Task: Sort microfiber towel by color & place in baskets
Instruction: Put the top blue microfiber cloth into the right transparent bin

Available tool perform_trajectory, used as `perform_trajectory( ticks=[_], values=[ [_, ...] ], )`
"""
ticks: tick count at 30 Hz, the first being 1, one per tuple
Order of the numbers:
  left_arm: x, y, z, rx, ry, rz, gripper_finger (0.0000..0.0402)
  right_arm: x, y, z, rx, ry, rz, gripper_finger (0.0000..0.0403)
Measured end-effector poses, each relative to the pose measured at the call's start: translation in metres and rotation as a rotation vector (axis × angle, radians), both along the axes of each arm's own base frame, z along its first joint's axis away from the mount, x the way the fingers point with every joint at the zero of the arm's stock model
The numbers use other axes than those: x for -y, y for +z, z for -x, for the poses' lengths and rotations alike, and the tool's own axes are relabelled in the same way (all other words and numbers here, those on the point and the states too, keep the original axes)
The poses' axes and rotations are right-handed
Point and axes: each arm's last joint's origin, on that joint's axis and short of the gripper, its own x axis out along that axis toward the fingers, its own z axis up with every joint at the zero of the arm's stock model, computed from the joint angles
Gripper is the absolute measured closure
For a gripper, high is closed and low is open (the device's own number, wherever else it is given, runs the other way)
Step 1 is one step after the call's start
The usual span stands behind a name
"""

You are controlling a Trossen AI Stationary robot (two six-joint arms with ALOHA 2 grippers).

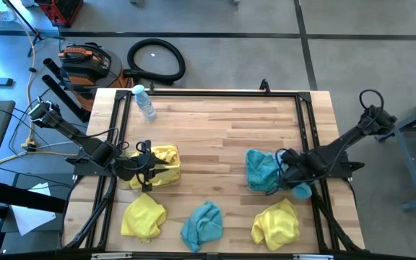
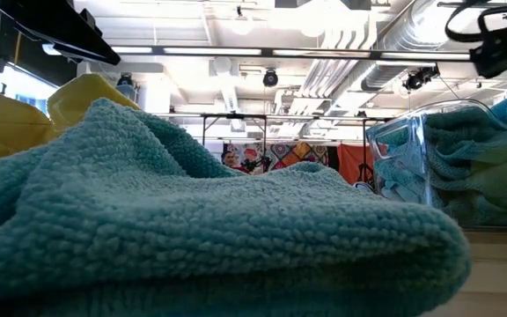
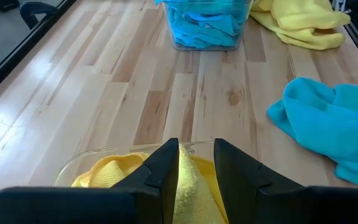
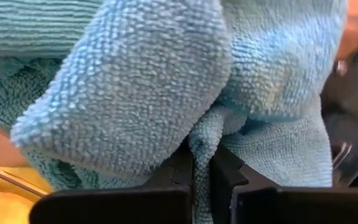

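Note:
My left gripper [image 1: 144, 167] hovers over the left basket [image 3: 73, 169], which holds yellow microfiber towels [image 1: 166, 160]. It is partly open. On the right, my right gripper [image 1: 286, 172] points down over the other basket [image 3: 205, 38], which is full of teal towels [image 1: 260, 170], and is shut on a teal towel [image 4: 166, 81]. Near the front edge lie three loose towels: a yellow one [image 1: 143, 217], a teal one [image 1: 201, 225] and another yellow one [image 1: 275, 222]. My left gripper has a ridge of yellow towel [image 3: 190, 177] below its two fingers, coming at it slanting downward. The cloth lies in the basket below; one layer or several, I cannot tell. My right gripper pinches a narrow fold of the teal towel [image 4: 202, 146] between its two fingers from above. The rest of the cloth bunches slack past the fingertips, over the teal pile.
A clear water bottle with a blue cap [image 1: 144, 101] lies at the table's far left. Black frame rails [image 1: 305, 130] run along the table's sides. The bare wood [image 1: 215, 137] between the baskets is free. In the low view the loose teal towel [image 2: 192, 229] blocks most of the scene.

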Motion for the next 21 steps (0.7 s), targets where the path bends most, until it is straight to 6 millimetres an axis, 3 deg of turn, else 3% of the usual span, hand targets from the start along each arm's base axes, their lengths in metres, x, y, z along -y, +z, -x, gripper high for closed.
perform_trajectory(
  ticks=[8,14,21],
  values=[
    [0.000,0.000,0.000,0.001,0.005,-0.005,0.0310,0.016,-0.006,-0.007,-0.053,0.386,0.001,0.0399],
    [0.000,0.000,0.000,0.001,0.004,-0.006,0.0310,0.023,-0.034,-0.010,-0.036,0.600,-0.096,0.0400],
    [0.000,0.000,0.000,0.001,0.004,-0.007,0.0310,0.030,-0.064,-0.003,-0.016,0.629,-0.111,0.0401]
  ],
)
